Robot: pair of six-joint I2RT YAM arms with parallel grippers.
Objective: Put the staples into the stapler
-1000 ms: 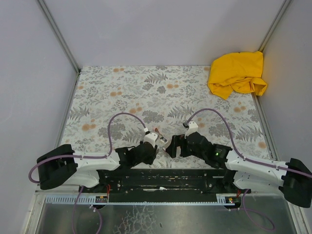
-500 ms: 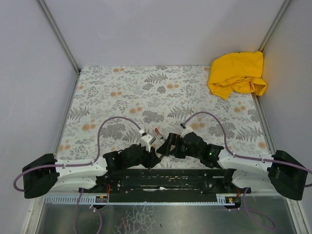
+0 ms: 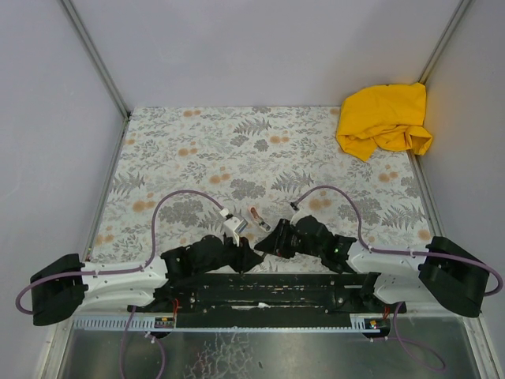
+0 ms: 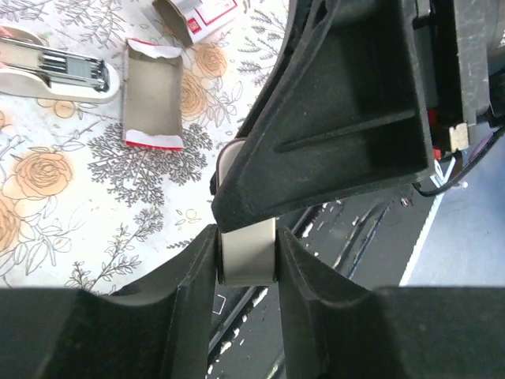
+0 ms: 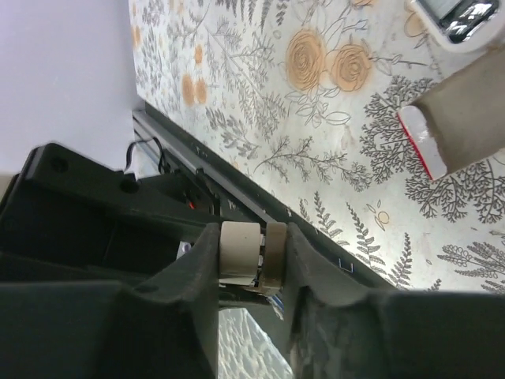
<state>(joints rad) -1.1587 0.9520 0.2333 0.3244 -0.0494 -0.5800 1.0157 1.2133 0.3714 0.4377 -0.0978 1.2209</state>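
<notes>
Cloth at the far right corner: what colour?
The cloth is plain yellow, best seen from top external.

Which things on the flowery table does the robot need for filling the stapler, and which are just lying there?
For the job:
stapler, its metal channel showing
white-and-red box, to the right of it
brown cardboard tray, lying beside the stapler

Just lying about:
yellow cloth, crumpled in the far right corner
</notes>
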